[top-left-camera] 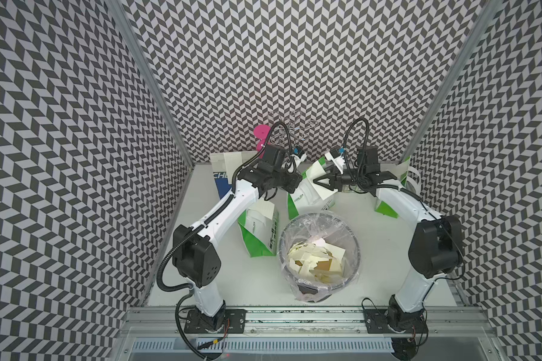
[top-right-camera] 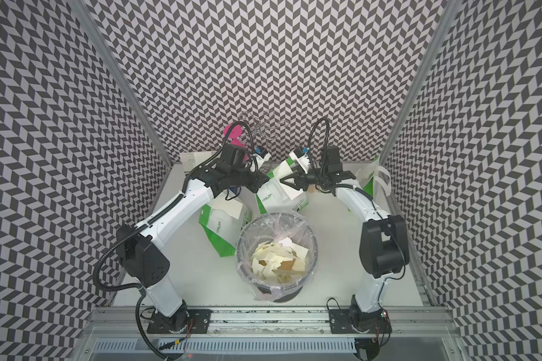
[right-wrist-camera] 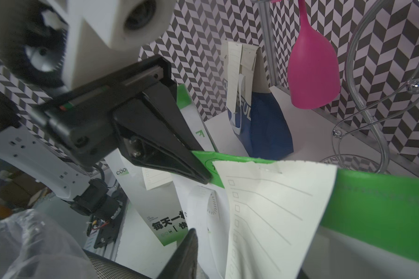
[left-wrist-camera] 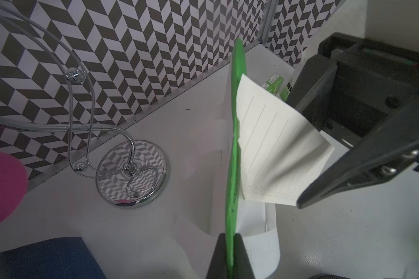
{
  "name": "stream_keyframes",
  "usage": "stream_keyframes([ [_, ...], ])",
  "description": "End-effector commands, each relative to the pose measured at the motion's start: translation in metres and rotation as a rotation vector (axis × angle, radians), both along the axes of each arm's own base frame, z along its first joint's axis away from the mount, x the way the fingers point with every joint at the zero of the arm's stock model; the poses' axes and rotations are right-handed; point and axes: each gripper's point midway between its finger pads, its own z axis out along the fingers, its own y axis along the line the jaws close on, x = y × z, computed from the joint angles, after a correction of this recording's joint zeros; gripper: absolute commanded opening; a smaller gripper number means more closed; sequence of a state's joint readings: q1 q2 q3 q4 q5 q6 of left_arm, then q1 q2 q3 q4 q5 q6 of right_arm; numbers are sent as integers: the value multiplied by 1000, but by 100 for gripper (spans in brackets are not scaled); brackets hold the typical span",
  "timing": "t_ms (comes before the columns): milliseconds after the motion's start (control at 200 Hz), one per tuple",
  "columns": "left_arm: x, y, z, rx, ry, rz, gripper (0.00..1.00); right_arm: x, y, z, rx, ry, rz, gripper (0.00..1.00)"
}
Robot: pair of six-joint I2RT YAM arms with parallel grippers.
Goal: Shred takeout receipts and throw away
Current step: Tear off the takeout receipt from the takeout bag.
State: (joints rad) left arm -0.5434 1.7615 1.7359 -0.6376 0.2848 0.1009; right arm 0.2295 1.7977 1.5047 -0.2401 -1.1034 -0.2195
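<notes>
My left gripper (left-wrist-camera: 230, 256) is clamped tight on the green rim of the green-and-white paper bag (left-wrist-camera: 235, 145). My right gripper (top-left-camera: 316, 181) (jaws part-open) straddles the cream lined paper receipt (left-wrist-camera: 276, 145) hanging from that rim.

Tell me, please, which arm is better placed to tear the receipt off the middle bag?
The right. The left gripper is shut on the bag at its green rim, steadying it; the right gripper has its jaws either side of the receipt, so it probably need only close and pull.
</notes>
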Motion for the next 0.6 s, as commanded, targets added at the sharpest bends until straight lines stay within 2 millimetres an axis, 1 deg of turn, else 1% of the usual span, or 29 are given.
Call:
stream_keyframes([
  [0,-3,-1,-5,34,14,-19,0,-4,9,33,83,-89,66,37],
  [50,-3,-2,-5,33,17,-19,0,-1,9,34,89,-86,58,35],
  [125,-2,-2,-5,31,16,-20,0,4,10,31,89,-70,58,30],
  [245,-3,-2,-6,35,20,-19,0,6,10,27,82,-58,55,14],
  [305,-2,-1,-7,39,18,-15,0,6,10,27,76,-65,52,5],
  [355,-2,-1,-7,42,18,-13,0,6,9,30,72,-77,46,0],
  [476,-1,1,-8,48,17,-4,0,2,8,38,61,-128,42,0],
  [596,2,5,-14,70,22,20,0,-8,4,57,65,-225,22,0],
])
